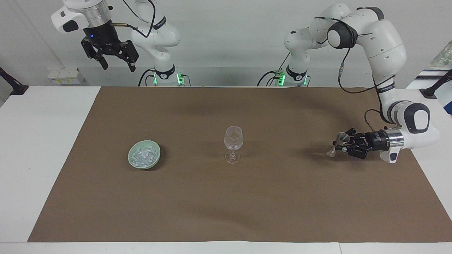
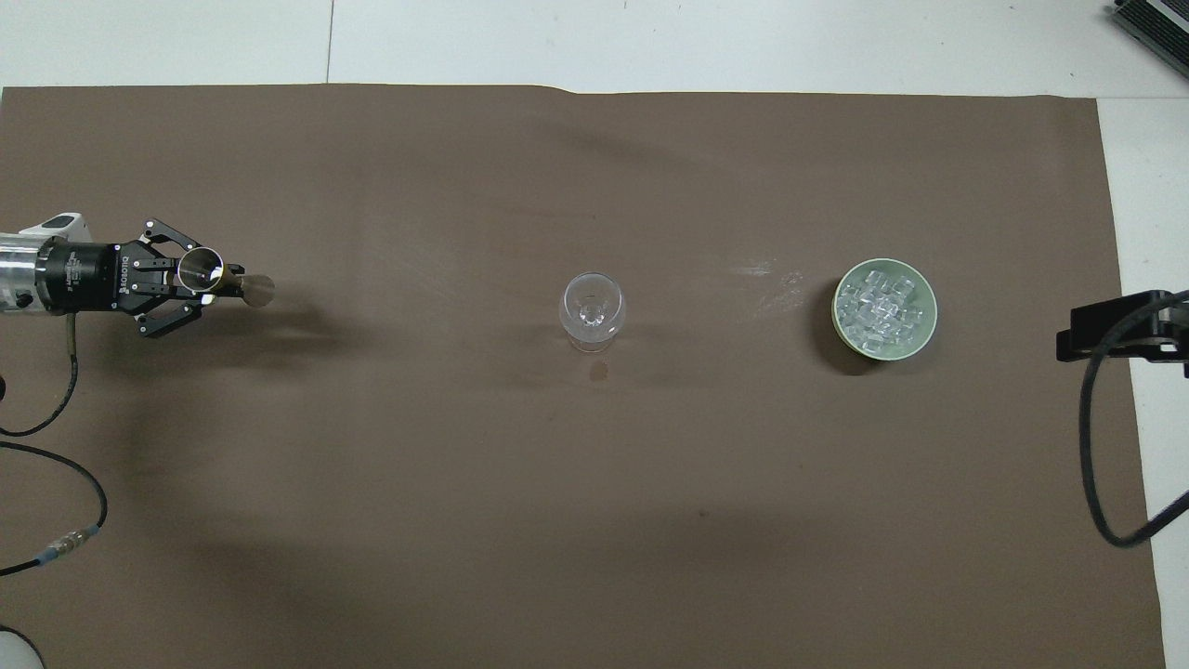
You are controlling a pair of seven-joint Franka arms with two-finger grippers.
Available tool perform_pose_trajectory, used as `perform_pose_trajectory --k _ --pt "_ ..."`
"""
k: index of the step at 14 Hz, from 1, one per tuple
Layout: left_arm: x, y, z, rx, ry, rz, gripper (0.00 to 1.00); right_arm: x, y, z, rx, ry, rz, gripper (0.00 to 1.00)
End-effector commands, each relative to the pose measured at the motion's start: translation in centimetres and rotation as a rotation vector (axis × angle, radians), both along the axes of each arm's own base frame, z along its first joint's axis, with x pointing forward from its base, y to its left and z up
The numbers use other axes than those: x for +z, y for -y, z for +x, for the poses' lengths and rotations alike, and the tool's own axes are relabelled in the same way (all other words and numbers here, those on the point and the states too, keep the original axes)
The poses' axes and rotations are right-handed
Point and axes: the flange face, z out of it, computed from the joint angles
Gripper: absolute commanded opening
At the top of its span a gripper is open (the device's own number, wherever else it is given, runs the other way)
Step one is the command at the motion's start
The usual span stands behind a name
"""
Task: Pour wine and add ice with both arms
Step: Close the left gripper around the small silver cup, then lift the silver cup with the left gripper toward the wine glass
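Observation:
An empty clear wine glass point(image 1: 233, 143) stands upright mid-mat; it also shows in the overhead view point(image 2: 592, 309). The ice point(image 1: 142, 155) point(image 2: 881, 305) fills a pale green bowl point(image 1: 155, 160) point(image 2: 884, 355) toward the right arm's end. My left gripper point(image 1: 340, 144) point(image 2: 200, 279) lies level over the mat near the left arm's end. It is shut on a small metal double-cone jigger point(image 1: 337, 144) point(image 2: 209, 274), held tilted well above the mat. My right gripper point(image 1: 119, 67) is open and empty. It waits high in the air near its base.
A brown mat point(image 1: 247, 197) covers most of the white table. A faint whitish smear point(image 2: 771, 274) marks the mat between glass and bowl. A dark part of the right arm and its cable point(image 2: 1110, 334) show in the overhead view.

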Motion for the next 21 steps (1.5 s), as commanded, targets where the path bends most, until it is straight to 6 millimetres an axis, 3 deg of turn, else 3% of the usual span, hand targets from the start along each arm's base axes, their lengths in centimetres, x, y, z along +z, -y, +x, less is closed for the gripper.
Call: perform_pose_trajectory --k 1,4,7,12,16,21 --pt "2.6 0.7 0.0 -0.003 -0.035 0.015 0.0 0.2 0.3 -0.1 0.016 0.016 0.002 1.0" --pt "5.5 2.3 0.3 -0.025 -0.034 0.053 0.0 0.2 0.3 -0.1 0.016 0.016 0.0 1.0" --pt "7.2 2.9 0.3 -0.026 -0.039 0.063 0.0 0.2 0.3 -0.1 0.015 0.016 0.002 1.0" --pt "11.1 6.6 0.6 -0.036 -0.029 0.128 0.0 0.2 0.3 -0.1 0.017 0.016 0.002 1.0" --pt "13.4 8.6 0.2 -0.034 -0.025 0.13 0.0 0.2 0.3 -0.1 0.016 0.016 0.0 1.0" --pt "15.1 12.9 -0.5 0.007 -0.099 0.139 0.0 0.2 0.3 -0.1 0.017 0.016 0.002 1.0"
